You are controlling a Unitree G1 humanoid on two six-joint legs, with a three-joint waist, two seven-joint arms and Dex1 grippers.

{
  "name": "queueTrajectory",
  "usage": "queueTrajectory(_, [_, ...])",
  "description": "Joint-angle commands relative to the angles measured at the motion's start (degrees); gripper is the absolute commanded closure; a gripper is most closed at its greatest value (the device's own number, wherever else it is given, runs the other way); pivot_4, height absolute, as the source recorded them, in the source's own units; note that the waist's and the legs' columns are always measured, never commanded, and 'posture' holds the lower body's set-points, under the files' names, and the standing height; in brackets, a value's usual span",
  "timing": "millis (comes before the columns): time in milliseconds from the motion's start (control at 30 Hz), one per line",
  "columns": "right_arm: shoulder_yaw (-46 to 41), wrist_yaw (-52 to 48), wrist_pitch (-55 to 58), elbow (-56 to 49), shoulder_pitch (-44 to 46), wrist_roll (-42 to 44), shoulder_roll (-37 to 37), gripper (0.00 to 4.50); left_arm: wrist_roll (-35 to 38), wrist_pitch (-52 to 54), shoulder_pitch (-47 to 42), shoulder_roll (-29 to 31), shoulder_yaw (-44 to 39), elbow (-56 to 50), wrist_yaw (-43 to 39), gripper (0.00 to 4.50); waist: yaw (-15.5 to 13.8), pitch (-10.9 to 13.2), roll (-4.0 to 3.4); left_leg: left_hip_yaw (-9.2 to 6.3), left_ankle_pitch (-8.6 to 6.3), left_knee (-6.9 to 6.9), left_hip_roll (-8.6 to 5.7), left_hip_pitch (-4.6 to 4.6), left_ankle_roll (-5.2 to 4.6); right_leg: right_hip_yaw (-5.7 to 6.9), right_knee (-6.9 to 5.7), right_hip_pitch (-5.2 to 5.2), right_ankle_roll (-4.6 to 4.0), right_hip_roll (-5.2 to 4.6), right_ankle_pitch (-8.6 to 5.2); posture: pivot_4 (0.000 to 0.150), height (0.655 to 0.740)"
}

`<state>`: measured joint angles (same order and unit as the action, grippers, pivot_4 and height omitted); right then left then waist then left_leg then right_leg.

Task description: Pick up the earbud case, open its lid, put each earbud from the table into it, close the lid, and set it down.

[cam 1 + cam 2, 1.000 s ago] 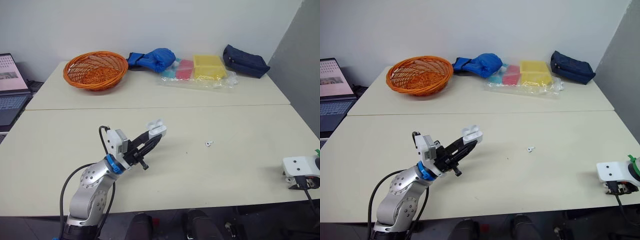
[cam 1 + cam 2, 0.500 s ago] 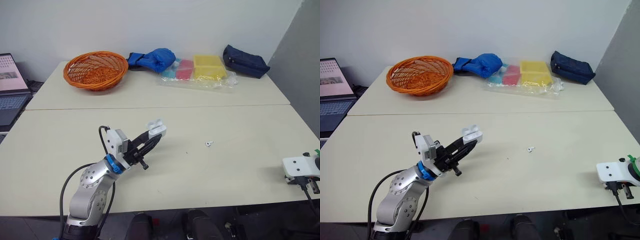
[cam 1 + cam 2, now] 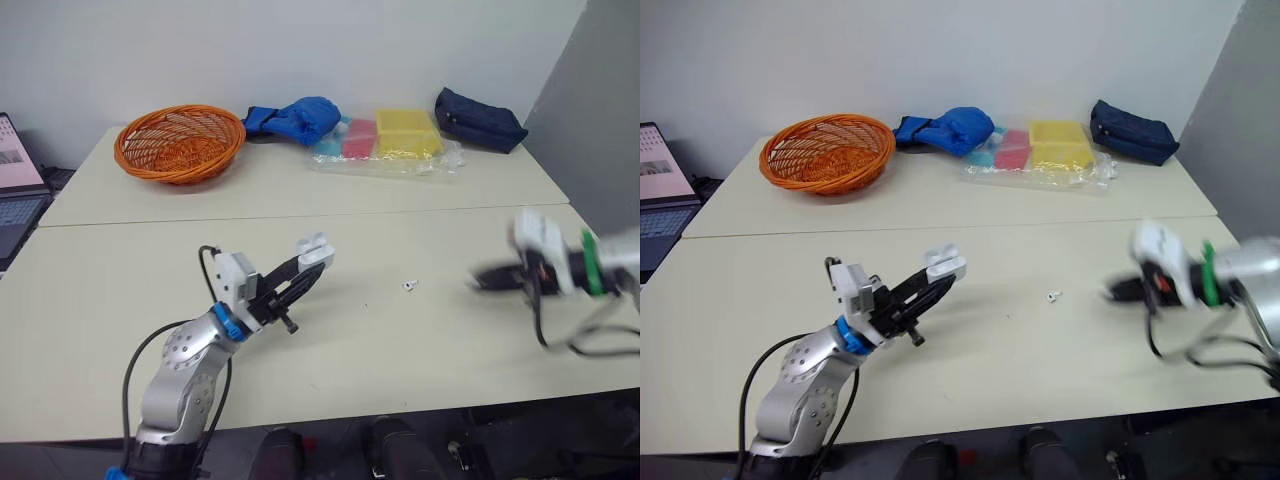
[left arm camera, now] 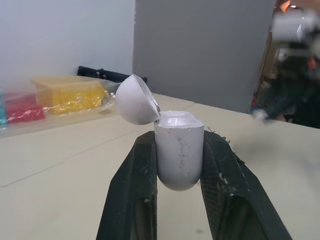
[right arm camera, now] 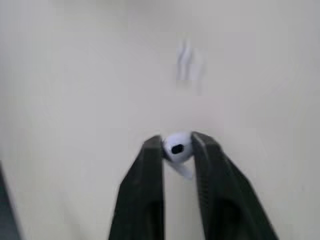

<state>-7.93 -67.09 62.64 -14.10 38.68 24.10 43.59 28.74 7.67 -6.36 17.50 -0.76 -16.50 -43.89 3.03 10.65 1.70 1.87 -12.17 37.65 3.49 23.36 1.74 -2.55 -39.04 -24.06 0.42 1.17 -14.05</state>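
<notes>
The white earbud case (image 3: 315, 250) is held above the table with its lid flipped open, and my left gripper (image 3: 308, 266) is shut on its body. In the left wrist view the case (image 4: 178, 150) sits between the two black fingers (image 4: 135, 185). One white earbud (image 3: 409, 286) lies on the table right of the case. My right gripper (image 3: 479, 281) hovers just right of that earbud, blurred by motion. The right wrist view shows it shut on a second earbud (image 5: 176, 147), with the table earbud (image 5: 189, 67) blurred beyond.
At the back of the far table stand an orange basket (image 3: 180, 143), a blue bundle (image 3: 297, 118), a plastic bag with a yellow box (image 3: 406, 135) and a dark pouch (image 3: 480, 118). A laptop (image 3: 15, 170) sits off the left edge.
My right arm has swung from the table's front right corner in toward the middle, near the loose earbud. The camera has shifted a little. My left gripper still holds the open case.
</notes>
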Motion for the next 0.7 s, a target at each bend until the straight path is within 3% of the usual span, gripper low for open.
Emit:
queueTrajectory(33, [-21.5,17.7,28.3,-4.5,14.5,2.4,-23.9,4.08,-0.3,-1.9,-3.5,-2.1,0.7,1.7,1.1,3.73,-0.1,-0.1,-0.14,-0.07,0.00,0.14,0.12,0.12,0.01,0.03,-0.02,-0.08,-0.07,-0.01,0.14,0.150,0.7400])
queueTrajectory(200, [-31.6,33.9,29.3,-12.1,20.8,1.4,-46.4,4.08,-2.2,-3.9,-8.1,-5.4,1.5,5.4,3.0,3.73,-2.2,-0.1,-0.14,-0.20,0.00,-0.08,0.13,0.60,0.01,0.34,0.14,-0.27,-0.03,0.07,-0.02,0.150,0.7400])
queueTrajectory(300, [-33.1,40.8,27.3,-15.8,21.0,1.2,-55.5,4.08,-3.5,-5.7,-10.3,-7.1,1.7,7.5,4.2,3.73,-2.4,-0.1,-0.17,0.08,-0.01,-0.35,-0.13,1.07,0.00,0.22,0.14,-0.90,0.19,-0.16,0.00,0.150,0.7400])
queueTrajectory(367, [-31.4,43.3,26.0,-16.5,19.7,2.3,-57.1,4.08,-3.9,-6.4,-10.8,-7.7,1.6,8.4,4.3,3.73,-2.5,-0.2,-0.13,0.02,0.00,-0.28,-0.22,1.51,0.00,0.26,0.13,-1.25,0.19,-0.22,0.14,0.150,0.7400])
queueTrajectory(700, [-15.2,47.0,17.3,-18.5,9.2,8.8,-55.6,4.08,-6.5,-11.1,-14.2,-9.6,1.3,14.3,5.6,3.73,-1.2,-0.2,-0.11,-0.16,0.03,-0.56,-0.16,1.27,-0.07,0.23,0.17,-1.10,0.39,-0.13,0.00,0.150,0.7400])
